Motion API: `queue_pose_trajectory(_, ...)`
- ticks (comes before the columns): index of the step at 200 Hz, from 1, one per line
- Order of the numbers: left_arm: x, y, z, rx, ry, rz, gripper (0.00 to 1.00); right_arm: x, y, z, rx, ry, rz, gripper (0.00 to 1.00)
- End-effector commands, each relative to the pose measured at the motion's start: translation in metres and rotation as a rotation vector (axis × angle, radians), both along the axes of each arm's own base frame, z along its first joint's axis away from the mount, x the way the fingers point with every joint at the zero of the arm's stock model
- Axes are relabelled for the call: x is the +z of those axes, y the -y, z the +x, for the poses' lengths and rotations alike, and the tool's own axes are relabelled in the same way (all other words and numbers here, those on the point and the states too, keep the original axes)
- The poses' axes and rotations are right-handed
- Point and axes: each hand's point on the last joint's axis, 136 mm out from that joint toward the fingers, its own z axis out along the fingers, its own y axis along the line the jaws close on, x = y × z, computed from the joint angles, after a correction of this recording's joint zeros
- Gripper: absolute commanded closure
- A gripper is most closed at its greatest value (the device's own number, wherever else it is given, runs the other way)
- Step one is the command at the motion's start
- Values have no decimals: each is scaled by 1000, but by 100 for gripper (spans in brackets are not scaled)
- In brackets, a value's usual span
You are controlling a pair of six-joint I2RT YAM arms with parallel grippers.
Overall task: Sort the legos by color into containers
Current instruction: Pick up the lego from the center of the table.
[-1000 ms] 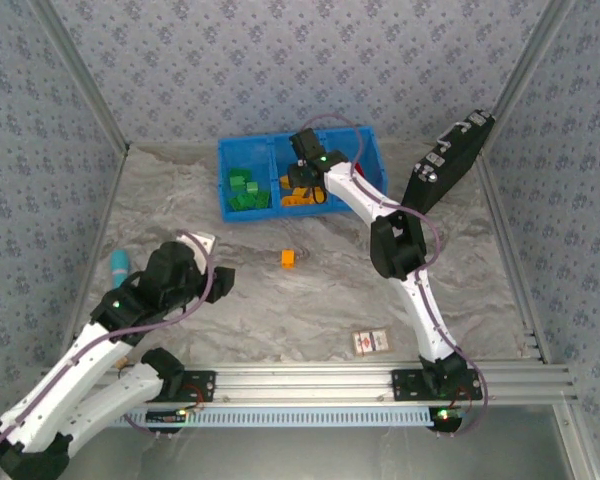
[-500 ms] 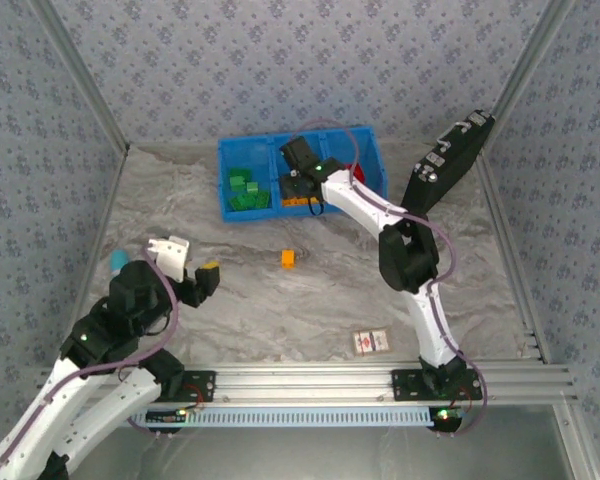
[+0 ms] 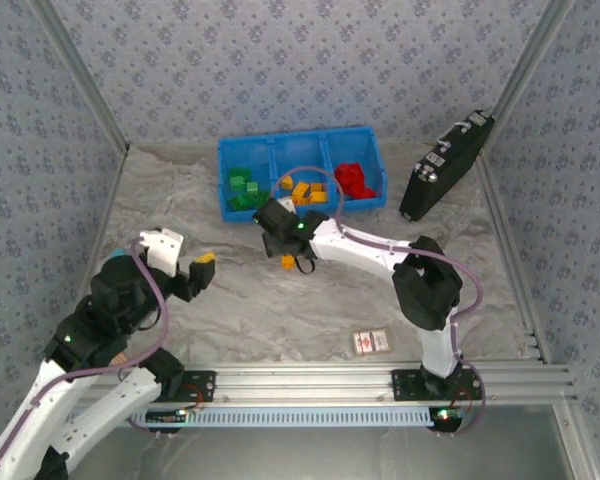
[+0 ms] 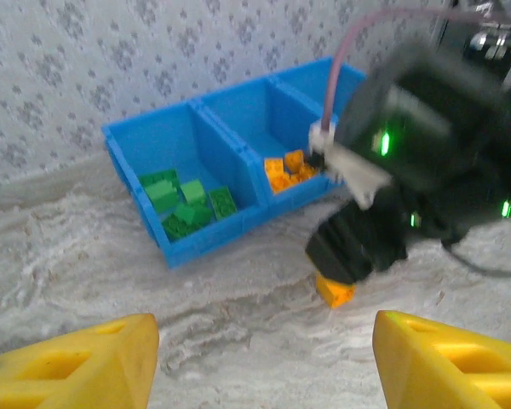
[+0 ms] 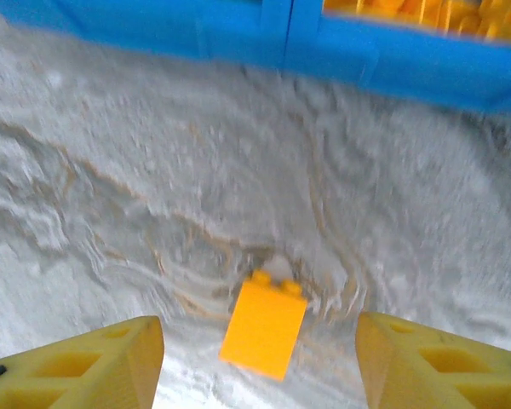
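Top external view showed the surface (image 3: 310,310) with the tray (image 3: 223,180) at its far edge, its three compartments holding green legos (image 3: 243,190) on the left, orange legos (image 3: 305,190) in the middle and red legos (image 3: 355,180) on the right. Sorting looked nearly done. The left pincer (image 3: 182,256) hung wide and empty near the left edge. The right pincer (image 3: 283,248) stood wide over mid-surface, astride one loose orange brick (image 5: 264,328) without touching it. That brick lay flat, just short of the tray, and seemed to be all that remained for the middle compartment.
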Motion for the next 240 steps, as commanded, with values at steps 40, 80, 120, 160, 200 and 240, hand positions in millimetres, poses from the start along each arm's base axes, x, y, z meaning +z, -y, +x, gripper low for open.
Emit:
queue_pose_trajectory(40, 48, 13, -2, -70, 56, 51, 30, -19, 17, -17, -139, -35, -12, 37)
queue_pose_trajectory(80, 51, 33, 9, -85, 73, 175, 29, -30, -3, -9, -131, -54, 45, 35)
queue_pose_trajectory(120, 45, 50, 19, -104, 48, 223, 28, -42, 3, -3, -153, -78, -27, 35)
queue_pose_trajectory(160, 46, 53, 31, -63, 63, 241, 25, -59, 13, 1, -169, -116, -49, 35)
queue_pose_trajectory(200, 54, 57, 44, -28, 71, 231, 23, -77, 14, 3, -174, -148, -28, 39)
queue_pose_trajectory(240, 55, 55, 62, 12, 21, 179, 21, -88, 8, 1, -146, -183, -7, 49)
